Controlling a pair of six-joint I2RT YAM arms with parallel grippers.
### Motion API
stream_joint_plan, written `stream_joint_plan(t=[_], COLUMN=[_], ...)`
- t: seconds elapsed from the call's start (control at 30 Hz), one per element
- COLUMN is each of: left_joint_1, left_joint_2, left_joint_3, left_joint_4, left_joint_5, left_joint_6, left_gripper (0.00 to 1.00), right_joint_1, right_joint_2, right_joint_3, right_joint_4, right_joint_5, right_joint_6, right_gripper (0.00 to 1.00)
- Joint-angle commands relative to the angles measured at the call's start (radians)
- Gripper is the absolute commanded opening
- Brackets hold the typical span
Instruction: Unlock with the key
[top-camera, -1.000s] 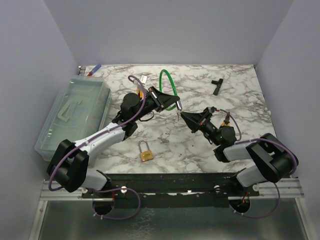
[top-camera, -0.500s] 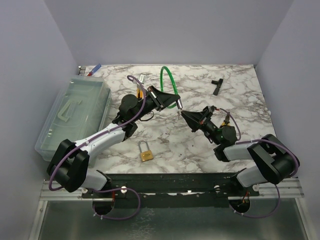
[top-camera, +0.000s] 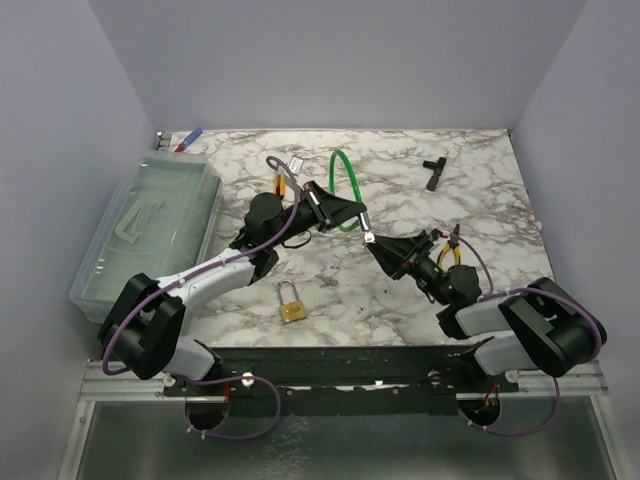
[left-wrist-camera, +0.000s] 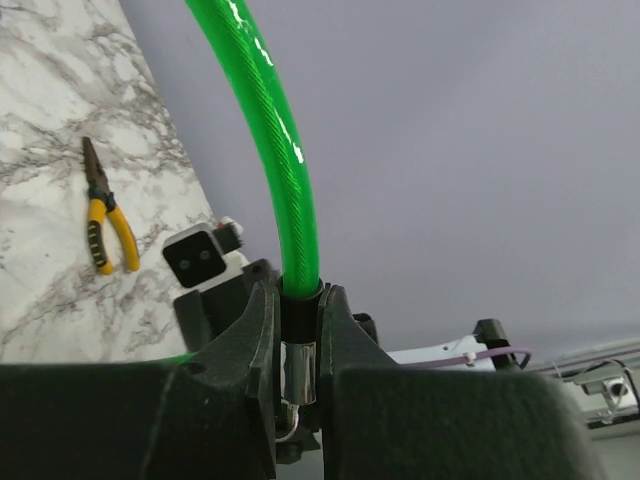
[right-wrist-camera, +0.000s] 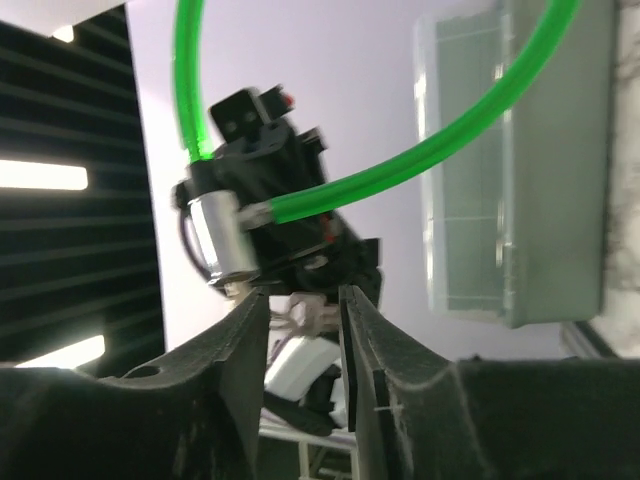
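My left gripper (top-camera: 358, 215) (left-wrist-camera: 298, 295) is shut on the metal end (left-wrist-camera: 298, 372) (right-wrist-camera: 222, 240) of the green cable loop (top-camera: 353, 180) (left-wrist-camera: 280, 150) and holds it above the table. A tiny silvery piece (top-camera: 368, 237) (right-wrist-camera: 237, 287) sticks out of that metal end; it may be the key, but I cannot tell. My right gripper (top-camera: 374, 243) (right-wrist-camera: 300, 295) is raised just below it, jaws a narrow gap apart with nothing between them. One fingertip is at the silvery piece. The small brass padlock (top-camera: 292, 308) lies on the marble near the front, apart from both grippers.
A clear lidded plastic bin (top-camera: 150, 235) (right-wrist-camera: 480, 170) stands at the left. A black T-shaped tool (top-camera: 433, 173) lies at the back right. Yellow-handled pliers (top-camera: 451, 247) (left-wrist-camera: 110, 225) lie by the right arm. A small red and blue item (top-camera: 187, 139) is at the back left corner.
My left gripper moved a little right and nearer with the cable end. My right gripper shifted slightly nearer. The two tips now meet.
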Motion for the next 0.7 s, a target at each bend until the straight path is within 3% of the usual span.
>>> stream_joint_plan(t=[0.0,0.17,0.27,0.37,0.5,0.6,0.67], left_joint_1=[-0.008,0.001,0.008,0.014,0.02,0.022,0.022], left_joint_2=[-0.012,-0.002,-0.007,-0.01,-0.019,-0.024,-0.021], left_joint_3=[0.01,0.004,0.004,0.0,0.0,-0.001,-0.001], left_joint_4=[0.155,0.13,0.092,0.057,-0.008,-0.049,-0.068], left_joint_5=[0.06,0.057,0.051,0.048,0.044,0.04,0.039], left_joint_6=[-0.058,-0.048,-0.033,-0.021,0.001,0.016,0.022], left_gripper=[0.0,0.0,0.0,0.0,0.0,0.0,0.0], right_joint_1=[-0.013,-0.013,-0.014,-0.013,-0.013,-0.013,-0.012], right_joint_2=[-0.012,-0.089,-0.204,-0.398,-0.66,-0.708,-0.671], right_joint_3=[-0.063,-0.087,-0.083,-0.023,0.209,0.368,0.467], right_joint_4=[0.225,0.123,-0.057,-0.41,-1.164,-1.484,-1.628], right_joint_5=[0.057,0.057,0.05,0.045,0.115,0.171,0.161], right_joint_6=[-0.053,-0.115,-0.201,-0.338,-0.696,-0.938,-1.063], right_gripper=[0.41,0.44,0.46,0.49,0.54,0.61,0.73])
